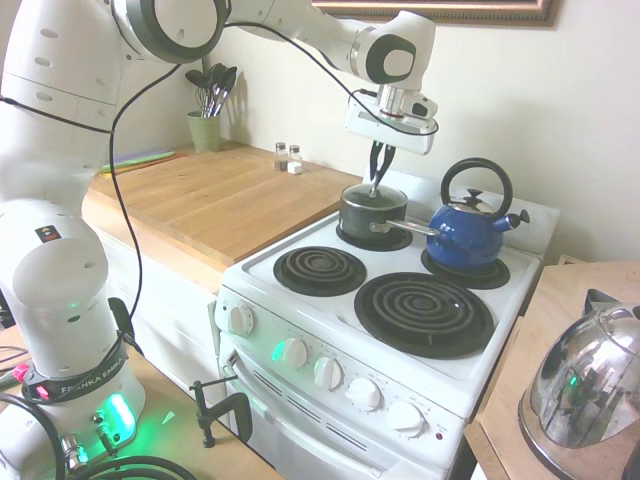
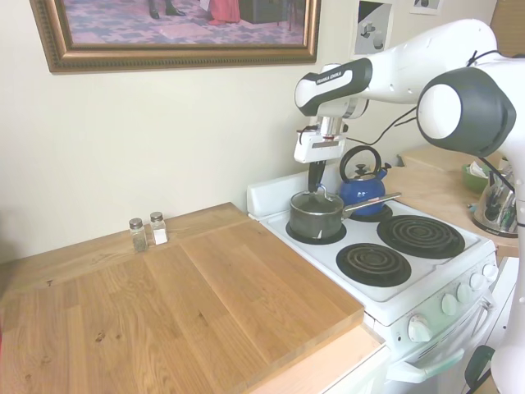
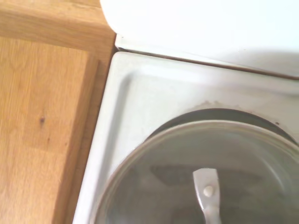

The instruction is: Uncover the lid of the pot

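Lid (image 3: 205, 168) at lower right of wrist view, on pot (image 1: 372, 211); glass, fragile, slick. Grab loop knob (image 1: 377, 187). Gripper (image 1: 377, 180) jaws at knob, closure unclear.

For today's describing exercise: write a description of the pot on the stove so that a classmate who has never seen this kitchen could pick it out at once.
Find the white stove beside the wooden counter. On its back burner nearest the counter sits the pot, directly under the gripper. Unlike the blue kettle next to it, it is a small dark saucepan with a glass lid and a long straight handle.
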`<state>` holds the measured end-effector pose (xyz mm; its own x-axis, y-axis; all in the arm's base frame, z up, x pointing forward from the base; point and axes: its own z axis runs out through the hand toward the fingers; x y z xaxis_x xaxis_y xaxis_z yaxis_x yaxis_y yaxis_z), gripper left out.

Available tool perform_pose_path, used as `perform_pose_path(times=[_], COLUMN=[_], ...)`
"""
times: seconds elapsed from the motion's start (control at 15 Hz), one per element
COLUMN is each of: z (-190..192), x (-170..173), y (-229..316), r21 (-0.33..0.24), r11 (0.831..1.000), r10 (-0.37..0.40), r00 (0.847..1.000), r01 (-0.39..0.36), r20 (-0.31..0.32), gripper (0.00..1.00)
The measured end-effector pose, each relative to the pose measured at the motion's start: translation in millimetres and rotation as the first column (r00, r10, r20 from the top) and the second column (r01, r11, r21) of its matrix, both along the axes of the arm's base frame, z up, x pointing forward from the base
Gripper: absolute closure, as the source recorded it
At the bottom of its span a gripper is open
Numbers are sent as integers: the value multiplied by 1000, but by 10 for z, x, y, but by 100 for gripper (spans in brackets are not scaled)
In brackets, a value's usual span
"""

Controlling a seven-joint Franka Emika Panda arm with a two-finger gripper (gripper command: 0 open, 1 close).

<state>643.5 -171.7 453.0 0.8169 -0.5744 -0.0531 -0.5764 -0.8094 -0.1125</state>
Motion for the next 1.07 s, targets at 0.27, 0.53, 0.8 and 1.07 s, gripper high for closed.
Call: perform_pose_path(times=[0.27, 0.53, 0.8, 1.07], z=[378, 690, 413, -109], x=[-262, -645, -886, -909], y=[55, 887, 2274, 3088], r21=[-29, -118, -249, -333], r11=[1000, 990, 962, 933], r10=[12, 86, 134, 149], r00=[999, 992, 989, 989], r01=[-10, -75, -114, -134], r20=[47, 88, 65, 20], gripper=[100, 100, 100, 100])
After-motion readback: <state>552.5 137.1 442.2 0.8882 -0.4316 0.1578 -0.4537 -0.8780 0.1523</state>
